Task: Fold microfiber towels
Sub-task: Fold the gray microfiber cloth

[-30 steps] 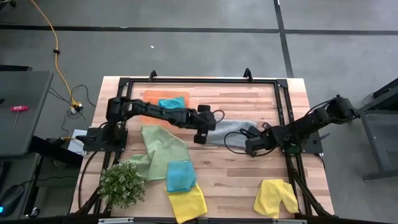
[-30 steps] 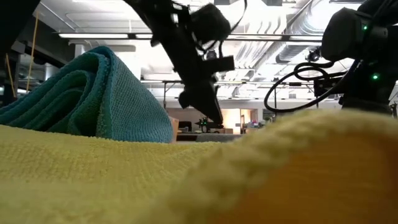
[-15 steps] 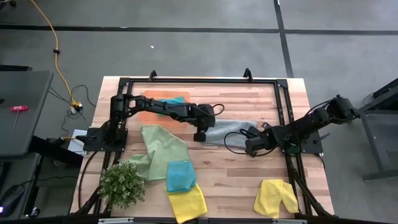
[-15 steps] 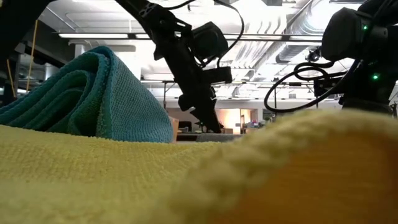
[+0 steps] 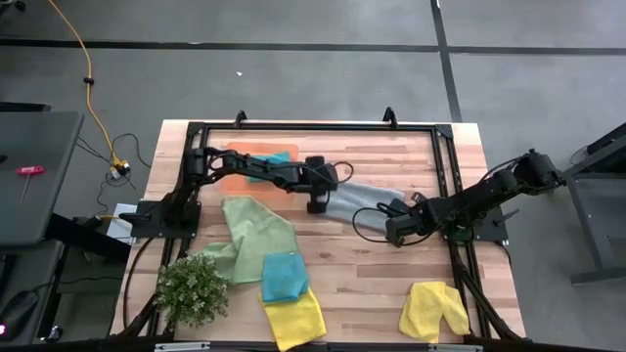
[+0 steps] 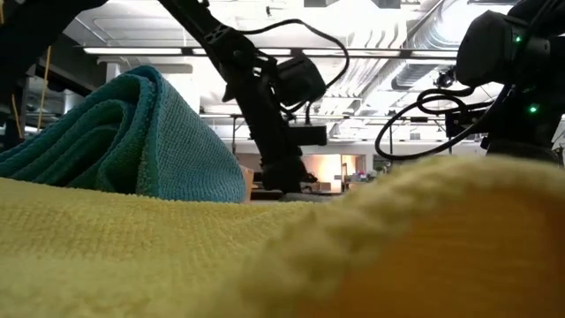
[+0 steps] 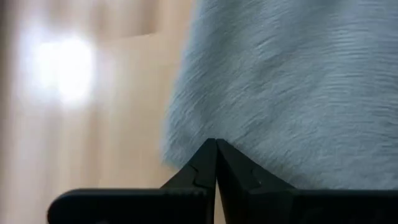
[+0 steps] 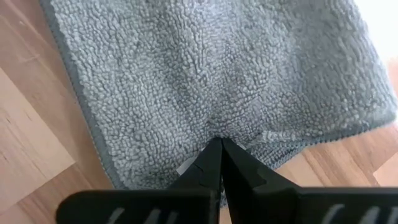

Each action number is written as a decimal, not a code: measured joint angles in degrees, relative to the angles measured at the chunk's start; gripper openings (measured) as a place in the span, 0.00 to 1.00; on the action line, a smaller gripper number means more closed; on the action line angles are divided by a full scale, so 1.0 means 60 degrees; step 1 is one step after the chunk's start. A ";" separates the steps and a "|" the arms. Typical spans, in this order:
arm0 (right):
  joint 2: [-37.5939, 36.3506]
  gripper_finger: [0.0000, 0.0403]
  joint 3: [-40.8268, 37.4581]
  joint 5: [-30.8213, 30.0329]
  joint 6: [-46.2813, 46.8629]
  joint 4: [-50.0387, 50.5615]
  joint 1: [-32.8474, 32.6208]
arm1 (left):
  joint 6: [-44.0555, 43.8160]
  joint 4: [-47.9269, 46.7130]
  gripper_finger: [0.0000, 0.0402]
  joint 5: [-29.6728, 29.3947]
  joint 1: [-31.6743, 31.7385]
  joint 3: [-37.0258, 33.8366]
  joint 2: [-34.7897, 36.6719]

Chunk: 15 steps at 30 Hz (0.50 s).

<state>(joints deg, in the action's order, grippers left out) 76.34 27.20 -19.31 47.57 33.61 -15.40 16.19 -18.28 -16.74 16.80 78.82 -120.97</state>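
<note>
No words, labels, brand names, numbers or signs can be read in any view. Nothing is printed on the towels, the table or the arms, and the room behind is too far off and blurry to read anything.

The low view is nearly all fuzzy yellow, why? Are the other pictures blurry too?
Low view: a yellow towel lies right against the lens, out of focus. Left wrist view: the grey towel and table are smeared, with a bright glare patch. Right wrist view: the grey towel's loops look sharp.
</note>
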 joint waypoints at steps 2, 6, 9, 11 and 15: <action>0.0000 0.00 0.0000 0.0002 0.0014 0.0003 0.0000 | -0.0025 -0.0414 0.00 -0.0274 0.0079 0.0186 0.0023; 0.0000 0.00 0.0001 0.0004 0.0010 0.0000 0.0000 | -0.0131 -0.1128 0.00 -0.0629 0.0227 0.0246 0.0036; 0.0000 0.00 0.0004 0.0004 0.0000 0.0000 0.0000 | -0.0416 -0.1238 0.00 -0.0632 0.0278 0.0245 0.0159; 0.0000 0.00 0.0004 -0.0003 -0.0002 0.0004 0.0000 | -0.0461 -0.1202 0.00 -0.0592 0.0221 0.0253 0.0369; -0.0017 0.00 0.0015 -0.0036 -0.0046 0.0063 0.0000 | -0.0680 -0.1160 0.00 -0.0008 -0.0154 0.0259 0.0671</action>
<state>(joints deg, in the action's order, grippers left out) 76.23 27.29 -19.52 47.29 33.98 -15.40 12.11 -25.23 -16.79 15.87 80.37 -116.94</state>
